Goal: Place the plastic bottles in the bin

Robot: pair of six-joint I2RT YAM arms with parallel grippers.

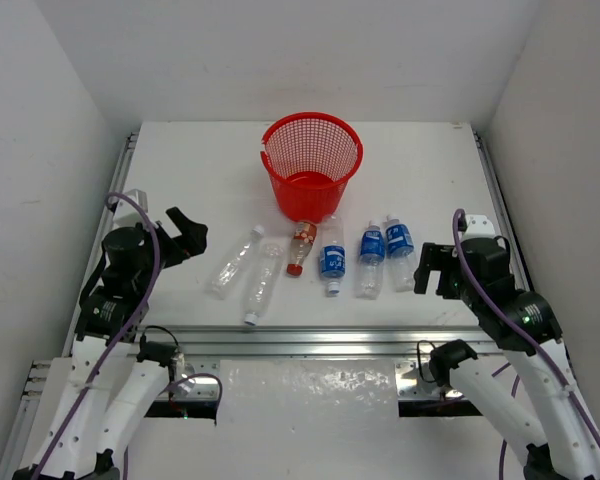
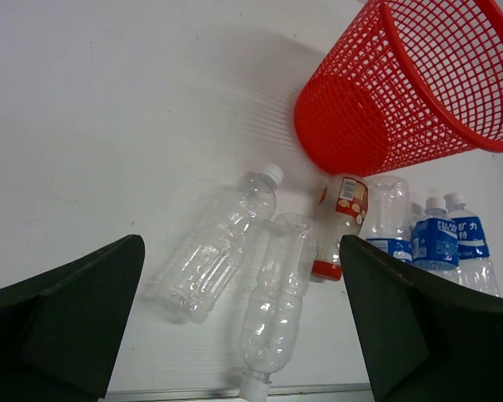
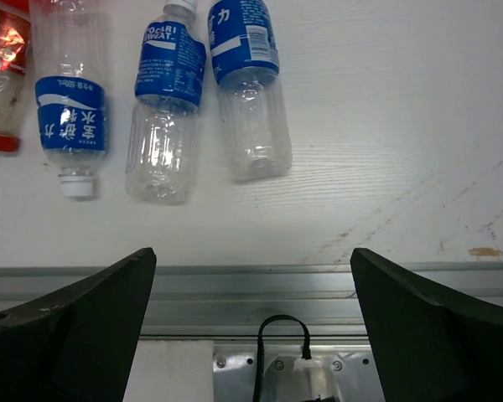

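1. Lying in a row on the white table (image 1: pixel 430 170), on the robot's side of the bin (image 1: pixel 280 185), are all six plastic bottles (image 1: pixel 331 256).
2. The red-labelled bottle (image 1: pixel 301 245) points its base at the bin's foot. It may touch the bin, but the overhead view is too coarse to be sure.
3. Left of the bin's centre lie two unlabelled bottles. The outer one (image 1: pixel 235 262) has its cap toward the bin, and its neighbour (image 1: pixel 263 283) has its cap away.
4. Right of the bin's centre lie three blue-labelled bottles (image 3: pixel 172 92).
5. The left wrist view cuts off the bin's rim at the top and right edges, and a dark finger covers the lower parts of the blue-labelled bottles.
6. The right wrist view crops the red-labelled bottle at its left edge and two blue-labelled ones at the top.
7. The left gripper (image 1: pixel 187 238) is spread fully wide and holds nothing. It sits left of the row, and the unlabelled bottles lie ahead of its jaws, apart from them.
8. The right gripper (image 1: pixel 424 268) is likewise wide open and empty. It sits just right of the row, beside the outermost blue-labelled bottle.
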